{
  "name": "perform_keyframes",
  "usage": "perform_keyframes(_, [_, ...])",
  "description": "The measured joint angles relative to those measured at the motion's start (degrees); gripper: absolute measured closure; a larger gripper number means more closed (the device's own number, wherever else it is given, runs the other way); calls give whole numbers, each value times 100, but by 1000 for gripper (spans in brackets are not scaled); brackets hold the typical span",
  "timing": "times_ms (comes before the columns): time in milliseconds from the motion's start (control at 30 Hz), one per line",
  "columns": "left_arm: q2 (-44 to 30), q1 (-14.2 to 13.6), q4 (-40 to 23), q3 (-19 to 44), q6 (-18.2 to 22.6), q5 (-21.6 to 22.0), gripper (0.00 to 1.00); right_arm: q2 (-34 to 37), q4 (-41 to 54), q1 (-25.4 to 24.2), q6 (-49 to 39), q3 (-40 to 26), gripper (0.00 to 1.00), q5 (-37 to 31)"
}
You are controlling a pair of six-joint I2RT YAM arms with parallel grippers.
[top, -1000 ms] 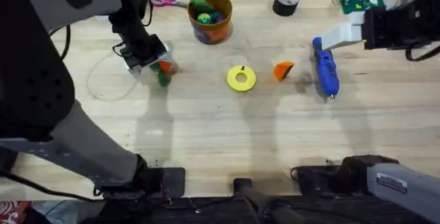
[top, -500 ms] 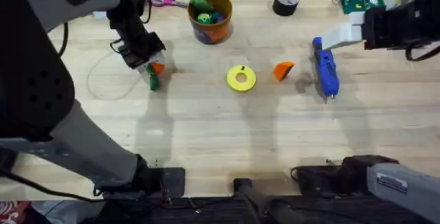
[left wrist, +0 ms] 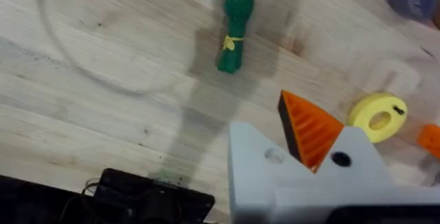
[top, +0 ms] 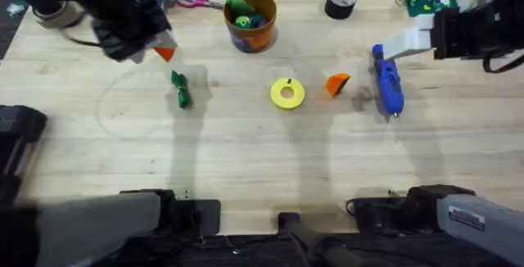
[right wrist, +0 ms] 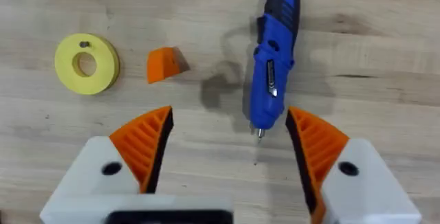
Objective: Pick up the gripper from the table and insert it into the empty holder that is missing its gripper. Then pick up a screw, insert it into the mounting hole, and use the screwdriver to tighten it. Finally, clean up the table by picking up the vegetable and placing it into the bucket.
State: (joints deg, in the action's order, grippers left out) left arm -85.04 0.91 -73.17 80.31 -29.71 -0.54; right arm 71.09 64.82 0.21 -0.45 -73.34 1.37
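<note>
Orange tip [top: 337, 83]: lies loose on the table [top: 262, 160] between the yellow disc [top: 287, 92] and the blue screwdriver [top: 387, 83]; likely light, stiff, ribbed; best pinched across its flat sides.
Right gripper [right wrist: 230, 141]: hovers above the screwdriver, fingers spread, empty.
Left gripper [left wrist: 302, 148]: one orange-tipped finger visible; grip cannot be told.
Green vegetable [top: 179, 89]: on the table, apart.

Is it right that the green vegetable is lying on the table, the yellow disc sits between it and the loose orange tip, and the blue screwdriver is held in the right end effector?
Not quite. The overhead view shows the screwdriver lying on the table, not held; the right end effector is open above it. The vegetable, yellow disc and loose orange tip are as you said.
</note>
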Motion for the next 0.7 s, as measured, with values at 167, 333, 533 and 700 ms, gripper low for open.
perform_keyframes(167, [955, 0, -212, 4, 164, 0, 993, 0, -1, 0, 0, 0, 5, 0])
perform_keyframes(333, [1545, 0, -248, 4, 233, 0, 993, 2, 0, 0, 0, 0, 5, 0])
perform_keyframes(533, [1739, 0, -248, 7, 253, 0, 990, 0, 0, 0, 0, 0, 5, 0])
perform_keyframes(700, [1723, 0, -244, 7, 293, 15, 255, 0, 0, 0, 0, 0, 5, 0])
